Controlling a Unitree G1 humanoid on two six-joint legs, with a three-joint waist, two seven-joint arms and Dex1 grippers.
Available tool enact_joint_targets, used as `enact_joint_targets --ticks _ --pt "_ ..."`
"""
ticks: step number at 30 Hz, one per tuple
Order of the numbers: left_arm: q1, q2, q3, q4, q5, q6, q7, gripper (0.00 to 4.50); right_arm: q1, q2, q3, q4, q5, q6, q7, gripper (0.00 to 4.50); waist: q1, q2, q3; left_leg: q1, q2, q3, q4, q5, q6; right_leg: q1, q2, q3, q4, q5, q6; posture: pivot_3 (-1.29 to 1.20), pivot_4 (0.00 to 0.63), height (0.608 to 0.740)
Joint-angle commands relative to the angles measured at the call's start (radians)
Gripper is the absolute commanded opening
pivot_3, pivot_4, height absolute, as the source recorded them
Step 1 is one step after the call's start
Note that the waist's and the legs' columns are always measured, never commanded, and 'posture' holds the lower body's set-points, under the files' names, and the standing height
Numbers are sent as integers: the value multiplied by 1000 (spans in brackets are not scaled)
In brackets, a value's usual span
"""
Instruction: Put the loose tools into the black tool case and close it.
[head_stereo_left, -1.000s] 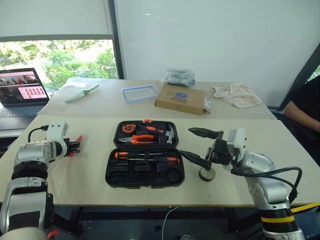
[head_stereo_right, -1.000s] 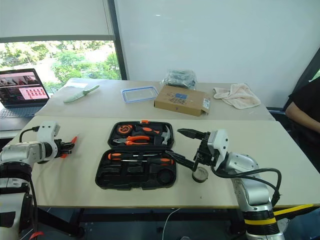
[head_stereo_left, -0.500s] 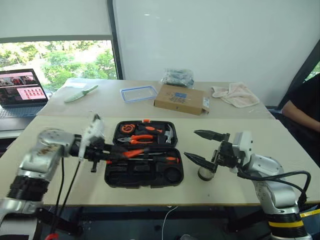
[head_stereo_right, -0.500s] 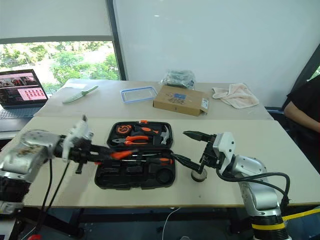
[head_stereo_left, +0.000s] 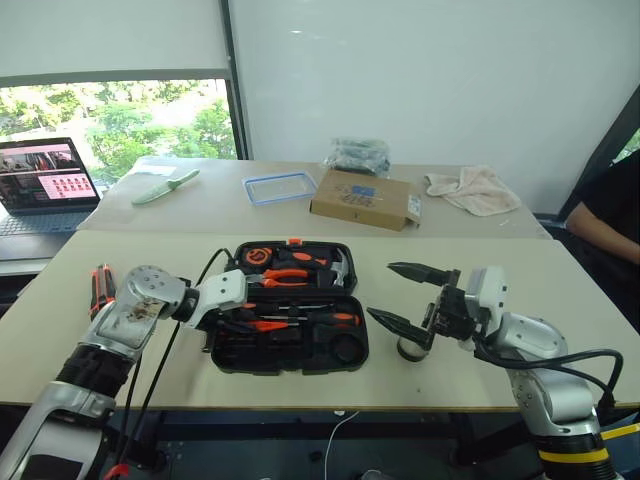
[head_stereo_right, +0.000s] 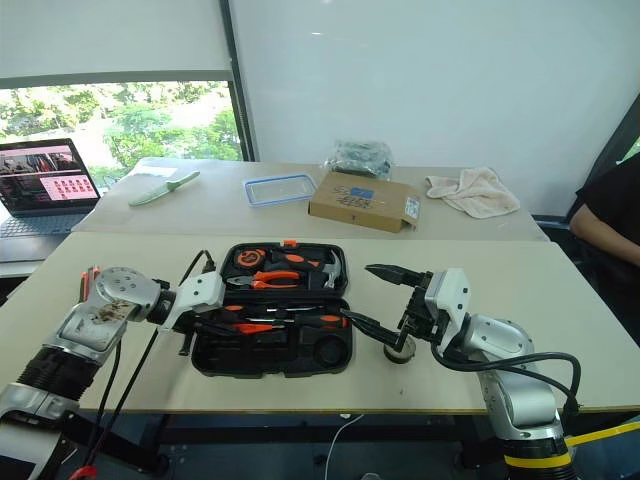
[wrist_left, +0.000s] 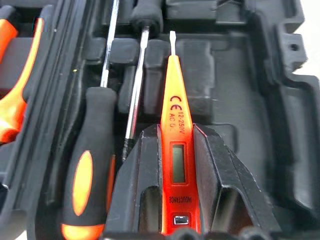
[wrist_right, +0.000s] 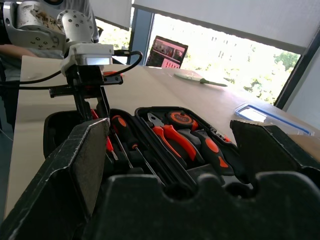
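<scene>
The left gripper (wrist_left: 180, 200) clamps its fingers on the slim orange screwdriver (wrist_left: 176, 125) over the open black tool case (head_stereo_left: 288, 300), where 2 screwdrivers (wrist_left: 90, 165) lie. The right gripper (head_stereo_left: 405, 295) is spread, empty, above the tape roll (head_stereo_left: 410, 348) left on the desk (head_stereo_left: 560, 290); closing remains.

Tape roll (head_stereo_left: 411, 349) partly behind right gripper (head_stereo_left: 403, 295)

Tabletop (head_stereo_left: 560, 290) bare right of black tool case (head_stereo_left: 288, 345); tape roll (head_stereo_left: 410, 349) just beside its right edge; utility knife (head_stereo_left: 100, 288) lies well left; left arm blocks case's left side
</scene>
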Motion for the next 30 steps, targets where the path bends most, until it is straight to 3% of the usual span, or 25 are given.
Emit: enact_joint_targets --ticks 1,16,24,26,30 --pt "-22 -17 -25 12 50 0 37 631 -5 3 -6 -39 22 -18 -10 4500 1 0 0 0 0 0 0 0 0 0 0 0 0 0 0 0 150 740" --pt "1 32 -77 -56 102 43 -39 631 -4 8 -2 -31 20 -27 -10 4500 -10 0 0 1 1 0 1 -1 1 0 1 2 1 0 0 0 150 740" --pt "-3 1 -76 -81 97 117 -22 631 -7 9 1 -27 20 -29 -8 4500 -10 0 0 2 0 1 1 -1 2 0 1 3 1 -1 1 0 150 740" --pt "-2 -10 -39 -102 52 137 -20 1448 -6 9 3 -28 21 -28 -6 4500 -9 0 0 2 0 2 1 -1 2 1 1 4 1 -1 1 0 150 740" --pt "-17 -10 38 -113 -29 100 -42 2675 -6 4 5 -23 25 -25 5 4500 -7 0 0 1 0 1 2 -1 2 0 1 4 1 -1 2 0 150 740"
